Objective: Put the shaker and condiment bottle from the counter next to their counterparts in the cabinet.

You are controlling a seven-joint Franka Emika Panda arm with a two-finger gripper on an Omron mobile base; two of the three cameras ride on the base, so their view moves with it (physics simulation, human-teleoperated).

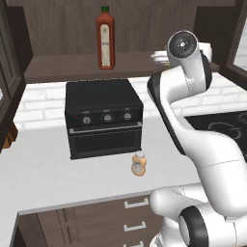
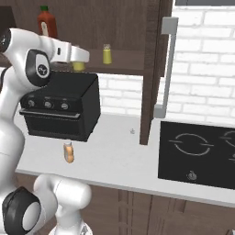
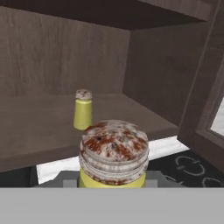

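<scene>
Gripper is closed on the shaker, held upright w/ silvery cap filling the near part of hand view; the yellow-green body shows below the cap, and in right base view it peeks out just under the white hand, at the front edge of the cabinet shelf; so shaker is off the counter and up at shelf height but, by my read, not yet set down; can't tell if its base touches the shelf. Second shaker stands upright further in on the shelf, ahead of the held one and a bit to its left in hand view, well apart from it for now; red sauce bottle w/ green cap stands upright at the shelf's other part, above the toaster oven. Condiment bottle sits on the counter just in front of the oven's right corner, untouched. Progress, as judged: roughly first half underway, none finished; left to do = carry shaker inward till it's beside its twin, release, pull back out of the cabinet; then go down for the peach-orange bottle, grip it, lift it to the shelf next to the red bottle. Stovetop lies off to the right, not involved.
</scene>
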